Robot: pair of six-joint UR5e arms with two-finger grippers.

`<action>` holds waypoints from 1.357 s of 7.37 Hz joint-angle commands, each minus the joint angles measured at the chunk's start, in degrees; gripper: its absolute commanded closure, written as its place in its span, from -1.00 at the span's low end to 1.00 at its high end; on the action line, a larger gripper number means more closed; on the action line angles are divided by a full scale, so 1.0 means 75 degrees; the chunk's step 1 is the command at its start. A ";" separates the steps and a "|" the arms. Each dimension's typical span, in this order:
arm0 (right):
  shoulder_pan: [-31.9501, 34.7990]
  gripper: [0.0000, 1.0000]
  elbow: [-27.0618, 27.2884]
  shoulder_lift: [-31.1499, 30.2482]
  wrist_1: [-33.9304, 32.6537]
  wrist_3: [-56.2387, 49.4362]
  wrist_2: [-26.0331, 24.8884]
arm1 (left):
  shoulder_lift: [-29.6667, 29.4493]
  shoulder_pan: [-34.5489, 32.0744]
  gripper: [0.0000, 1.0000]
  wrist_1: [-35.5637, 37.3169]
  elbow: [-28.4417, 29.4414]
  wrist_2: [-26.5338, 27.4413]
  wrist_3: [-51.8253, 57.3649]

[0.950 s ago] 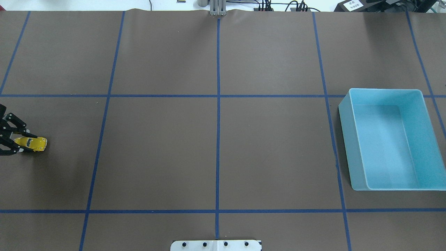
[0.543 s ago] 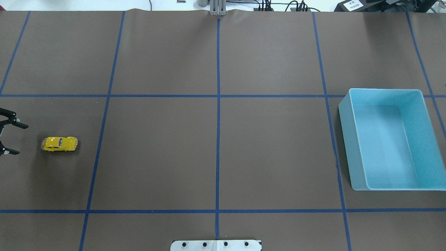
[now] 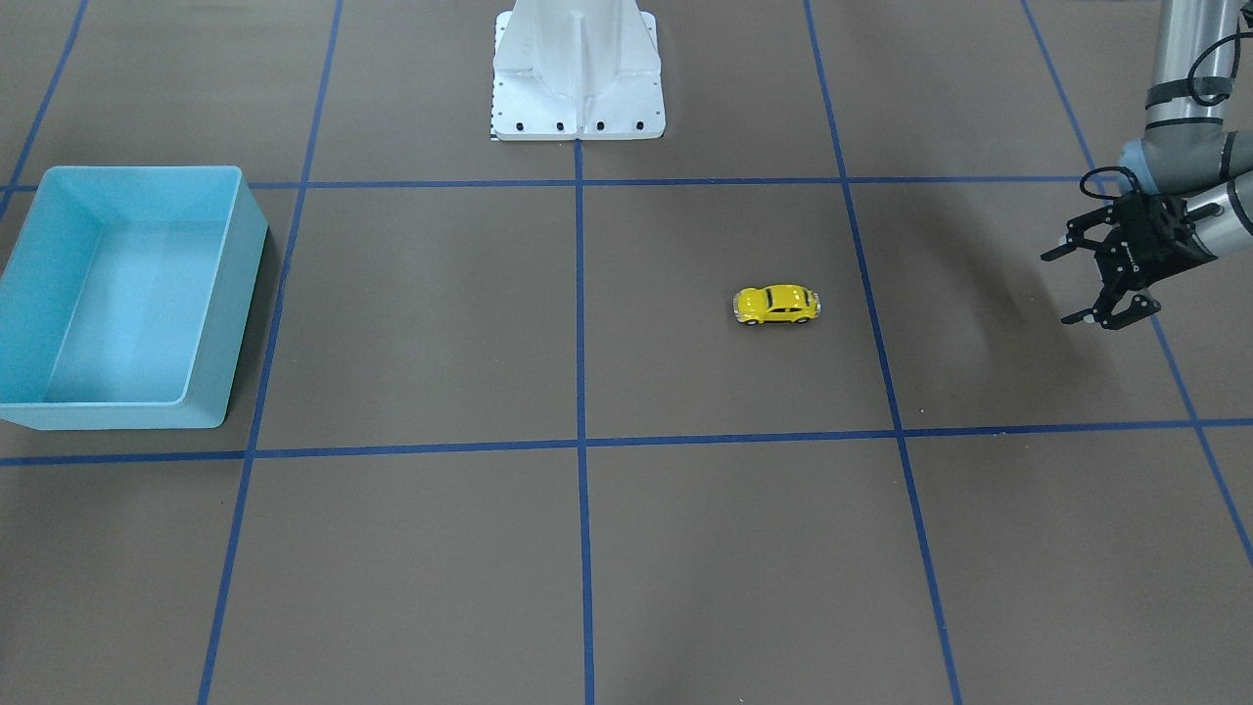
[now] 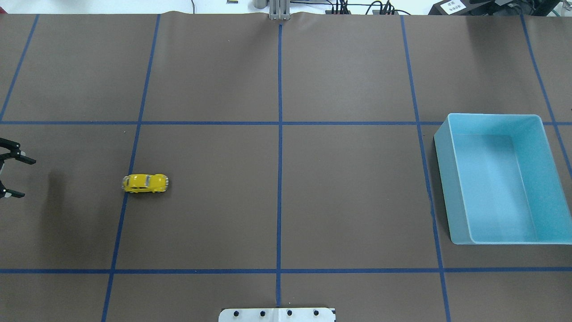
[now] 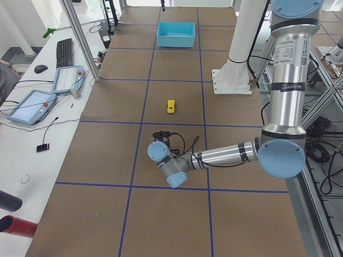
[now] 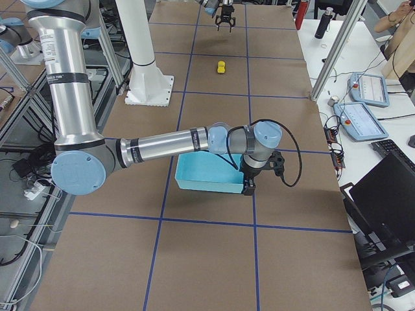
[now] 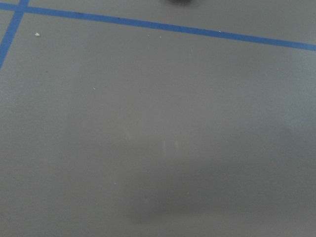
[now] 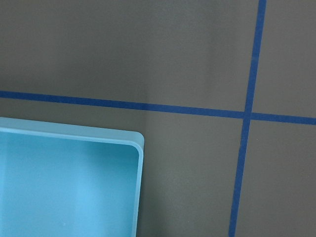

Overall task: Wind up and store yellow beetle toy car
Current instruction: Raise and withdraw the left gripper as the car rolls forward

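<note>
The yellow beetle toy car (image 4: 145,183) stands free on the brown table, on a blue tape line left of the middle. It also shows in the front-facing view (image 3: 777,305), the left view (image 5: 171,106) and the right view (image 6: 221,66). My left gripper (image 4: 27,178) is open and empty at the table's far left, well apart from the car; it also shows in the front-facing view (image 3: 1059,289). My right gripper (image 6: 249,186) hangs by the near corner of the light blue bin (image 4: 494,115); it is open.
The light blue bin (image 3: 240,294) holds nothing and sits at the table's right side; its corner shows in the right wrist view (image 8: 140,148). The white robot base (image 3: 578,69) stands at the table's middle edge. Blue tape lines grid the brown mat.
My left gripper opened and let go of the car, then drew back left. The car has rolled right, from the gripper to the blue tape line.
</note>
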 commanded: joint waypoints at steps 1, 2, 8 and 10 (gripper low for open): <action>0.0000 -0.98 0.0010 0.0011 0.0000 0.0000 0.0000 | -0.0097 -0.0182 -1.00 0.0164 -0.0236 0.0035 -0.0855; 0.0000 -0.98 0.0010 0.0012 0.0000 0.0000 0.0000 | -0.0109 -0.0183 -1.00 0.0176 -0.0493 0.0081 -0.1813; -0.0070 -0.98 0.0115 0.0023 0.0000 0.0058 0.0000 | -0.0986 -0.0497 -1.00 0.3587 -0.1838 0.1458 -0.4717; -0.0653 -0.98 0.0256 0.0746 -0.0012 0.0094 -0.0186 | -0.0988 -0.0801 -1.00 0.5080 -0.2171 0.2375 -0.4717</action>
